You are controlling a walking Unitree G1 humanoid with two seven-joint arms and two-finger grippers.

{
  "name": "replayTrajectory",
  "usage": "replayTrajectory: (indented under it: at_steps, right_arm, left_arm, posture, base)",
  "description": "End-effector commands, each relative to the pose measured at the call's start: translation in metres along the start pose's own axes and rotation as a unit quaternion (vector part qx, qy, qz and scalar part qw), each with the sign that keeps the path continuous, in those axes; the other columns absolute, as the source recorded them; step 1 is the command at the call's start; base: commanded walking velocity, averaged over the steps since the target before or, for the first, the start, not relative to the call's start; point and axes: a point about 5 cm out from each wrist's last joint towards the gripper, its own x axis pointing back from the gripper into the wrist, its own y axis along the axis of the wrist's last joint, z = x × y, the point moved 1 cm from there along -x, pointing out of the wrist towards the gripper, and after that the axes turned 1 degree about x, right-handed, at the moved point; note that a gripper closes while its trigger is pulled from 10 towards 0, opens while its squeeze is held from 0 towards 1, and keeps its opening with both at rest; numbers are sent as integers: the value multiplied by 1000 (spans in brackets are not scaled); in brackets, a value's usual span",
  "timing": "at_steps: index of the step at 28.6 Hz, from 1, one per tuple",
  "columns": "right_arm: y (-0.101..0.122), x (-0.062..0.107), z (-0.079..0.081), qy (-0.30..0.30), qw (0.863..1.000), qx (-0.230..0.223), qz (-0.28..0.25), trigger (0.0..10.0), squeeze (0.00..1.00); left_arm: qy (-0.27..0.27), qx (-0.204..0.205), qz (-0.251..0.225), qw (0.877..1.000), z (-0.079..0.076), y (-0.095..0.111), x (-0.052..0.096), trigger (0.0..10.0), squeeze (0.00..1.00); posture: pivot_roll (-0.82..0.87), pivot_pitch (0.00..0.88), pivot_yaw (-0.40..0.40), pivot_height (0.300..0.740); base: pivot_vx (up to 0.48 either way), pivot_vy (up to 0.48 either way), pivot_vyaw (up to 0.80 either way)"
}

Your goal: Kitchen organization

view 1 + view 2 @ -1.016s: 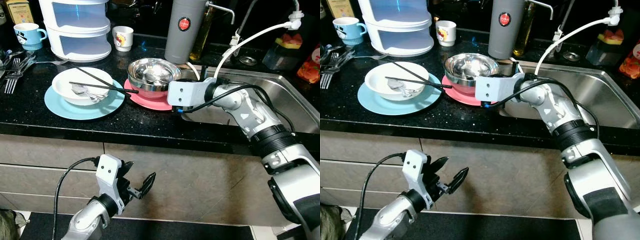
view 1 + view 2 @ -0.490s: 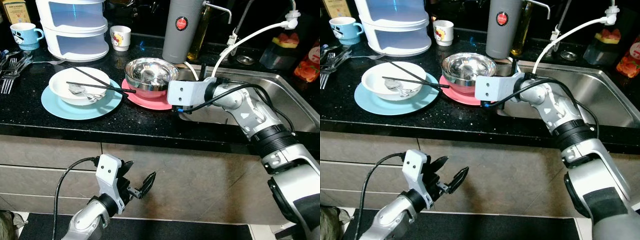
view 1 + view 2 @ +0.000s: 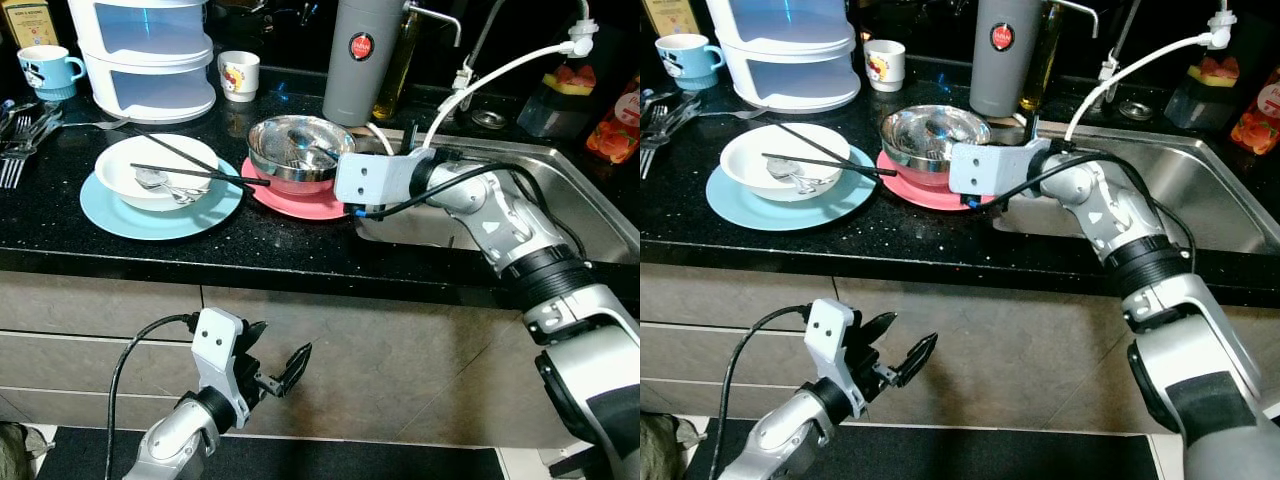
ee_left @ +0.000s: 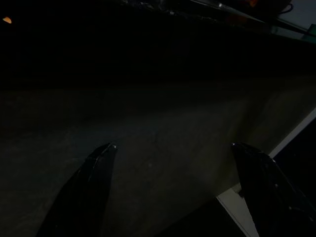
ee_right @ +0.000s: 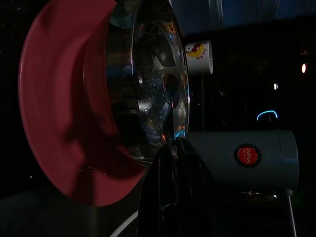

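Jaws: your right gripper (image 5: 173, 148) pinches the handle of a spoon in the steel bowl (image 3: 300, 150), on the pink plate (image 3: 305, 203); left gripper (image 3: 272, 365) wide, idle below tabletop (image 3: 250, 245).

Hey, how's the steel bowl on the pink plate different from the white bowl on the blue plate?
The steel bowl is shiny metal and deeper; the white bowl is matte white and shallower. The steel bowl sits on a smaller pink plate, the white bowl on a wider blue plate. Black chopsticks lie across the white bowl; none cross the steel bowl, where the right end effector pinches a spoon's handle. Both are upright on the black counter, each on a plate.
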Motion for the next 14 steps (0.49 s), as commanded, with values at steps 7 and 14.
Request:
replayTrajectory:
  at_steps: [7, 14]
  right_arm:
    - [-2, 3, -20, -77, 996, -39, 0, 0, 0]
    - [7, 5, -33, -190, 969, -152, -40, 0, 0]
  left_arm:
    - [0, 11, 1, 1000, -2, -3, -1, 10000, 0]
    - [1, 12, 1, 1000, -1, -4, 0, 10000, 0]
  posture:
    - [202, 0, -126, 740]
    - [200, 0, -123, 740]
  base:
    - [0, 0, 0]
    - [0, 0, 0]
